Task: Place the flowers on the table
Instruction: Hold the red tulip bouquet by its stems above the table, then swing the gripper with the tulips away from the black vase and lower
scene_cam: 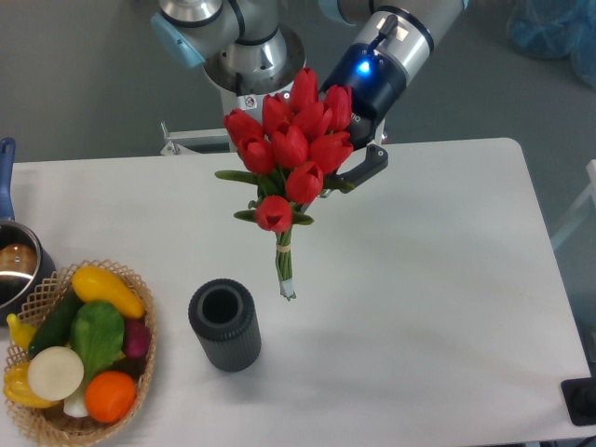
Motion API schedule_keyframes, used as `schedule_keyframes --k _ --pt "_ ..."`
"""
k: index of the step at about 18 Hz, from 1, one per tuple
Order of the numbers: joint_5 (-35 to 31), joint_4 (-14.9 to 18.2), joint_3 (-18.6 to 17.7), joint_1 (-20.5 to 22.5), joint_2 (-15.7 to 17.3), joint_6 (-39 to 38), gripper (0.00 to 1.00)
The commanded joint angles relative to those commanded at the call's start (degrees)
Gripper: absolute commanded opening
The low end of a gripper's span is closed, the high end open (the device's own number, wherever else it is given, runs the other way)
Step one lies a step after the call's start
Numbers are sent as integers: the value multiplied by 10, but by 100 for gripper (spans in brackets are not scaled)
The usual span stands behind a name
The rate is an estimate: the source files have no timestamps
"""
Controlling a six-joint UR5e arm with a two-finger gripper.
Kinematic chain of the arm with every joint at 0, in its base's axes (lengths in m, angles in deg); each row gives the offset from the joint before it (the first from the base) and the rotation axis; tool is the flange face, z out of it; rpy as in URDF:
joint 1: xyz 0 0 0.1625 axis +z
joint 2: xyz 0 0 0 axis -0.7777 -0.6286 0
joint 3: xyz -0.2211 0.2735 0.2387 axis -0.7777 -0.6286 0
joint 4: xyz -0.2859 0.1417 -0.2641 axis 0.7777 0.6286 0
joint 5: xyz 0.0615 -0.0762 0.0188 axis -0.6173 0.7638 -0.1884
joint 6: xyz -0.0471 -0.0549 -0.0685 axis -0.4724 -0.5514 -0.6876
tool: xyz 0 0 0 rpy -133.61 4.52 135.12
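Nearest you, at the table's (447, 307) front left corner, sits a wicker basket (140, 372) of vegetables: a yellow squash, a green pepper, a white onion and an orange one among them. Just right of it stands a dark ribbed vase (224, 325), upright, its mouth open to the camera. At the left edge, behind the basket, you can see part of a metal pot (14, 270) with a blue handle.

Above the middle of the table you have the flowers (293, 149), held up in the air. Their long axis runs nearly vertical in the view, slightly tilted: the red heads are up and toward the back, the tied stems point down and toward you, ending just right of and behind the vase. The stem tips appear clear of the vase; whether they touch the tabletop you cannot tell.

Behind the bunch, the claw (346, 177) reaches in from the upper right. You see one dark finger (368, 166) beside the leaves at the right; the blooms hide the other. The claw appears to pinch the bunch just under the heads, fingers drawn in around it.
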Motion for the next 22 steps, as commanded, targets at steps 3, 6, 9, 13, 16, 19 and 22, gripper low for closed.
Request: schedule_keyframes --k 3,6,9,13,16,19,22 --pt "-4 0 -3 -1 4 0 46" --pt "-4 0 -4 3 7 -1 46" --pt "-9 0 -4 6 8 -1 46" --pt "-46 2 -4 4 18 -2 46" --pt "-68 3 0 1 18 -2 46" --pt "-118 4 4 -1 17 -2 46" --pt "-174 5 8 -4 17 -3 46"
